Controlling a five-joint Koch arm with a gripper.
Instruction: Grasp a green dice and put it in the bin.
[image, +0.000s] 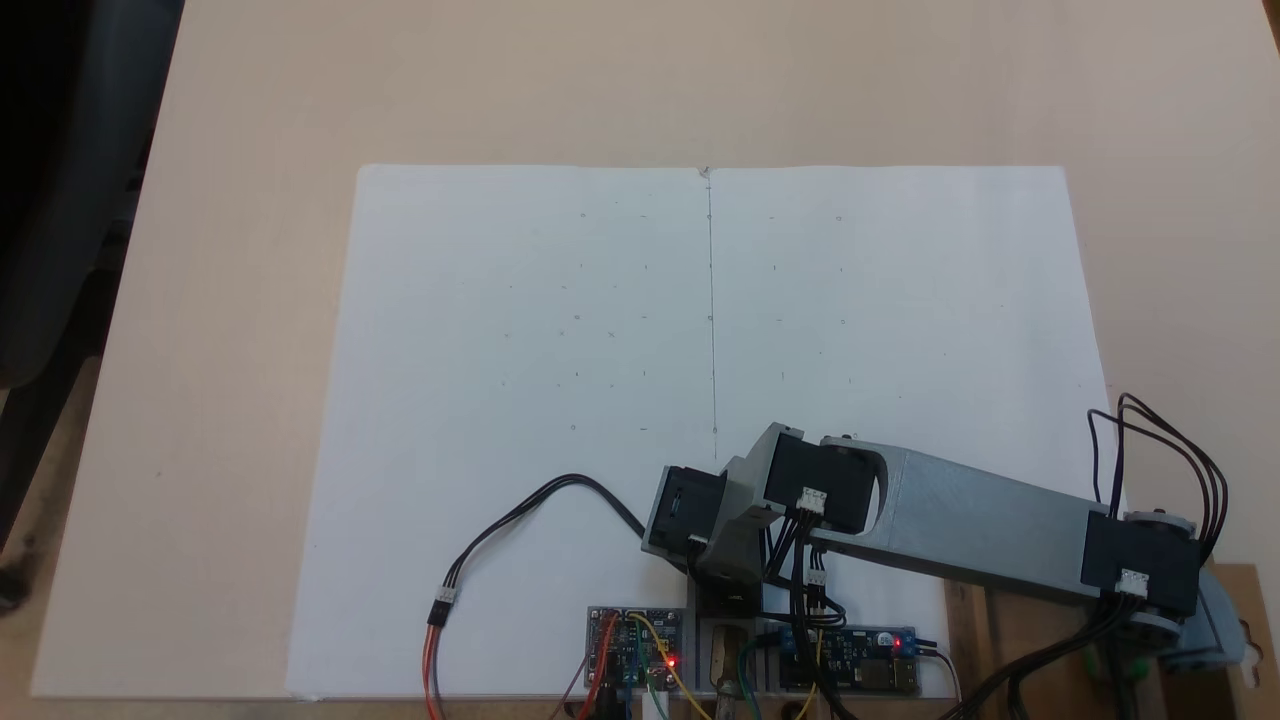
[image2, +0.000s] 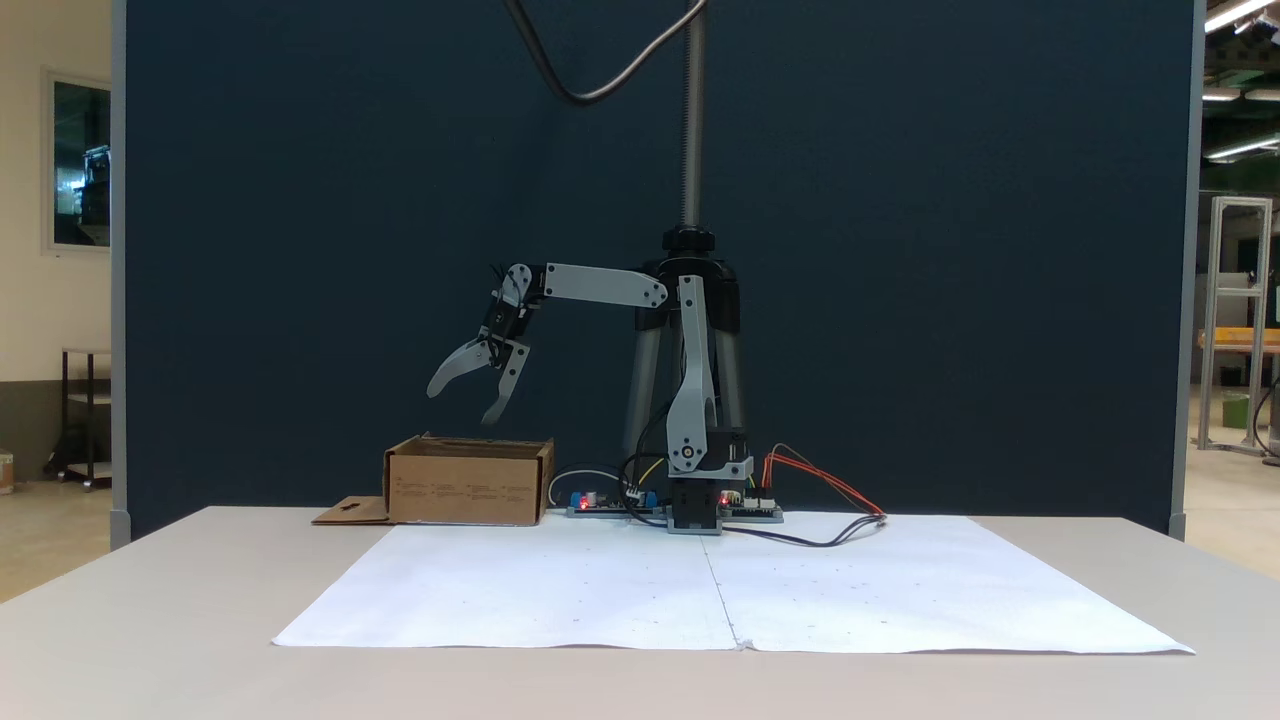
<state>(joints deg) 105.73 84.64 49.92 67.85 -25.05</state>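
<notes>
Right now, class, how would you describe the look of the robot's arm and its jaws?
The arm has pale grey printed links joined by black motor blocks, with thin black cables looping between joints. The gripper ends in two light grey, curved, tapering jaws. Orange and black wires leave its base.

I see a white paper sheet (image: 560, 400) spread flat over the beige tabletop (image: 250, 120), with a seam or fold line (image: 711, 300) running down its middle and faint pencil marks (image: 577, 318) scattered on both halves. At its near edge in a fixed view sit two small circuit boards (image: 635, 650) with red LEDs lit, wired in black, orange, red and yellow. In a fixed view from the front, I see a dark blue partition panel (image2: 900, 250) standing behind the table, a black tripod (image2: 690, 250) with a vertical pole in front of it, and a grey cable (image2: 600, 90) looping down from above.
</notes>
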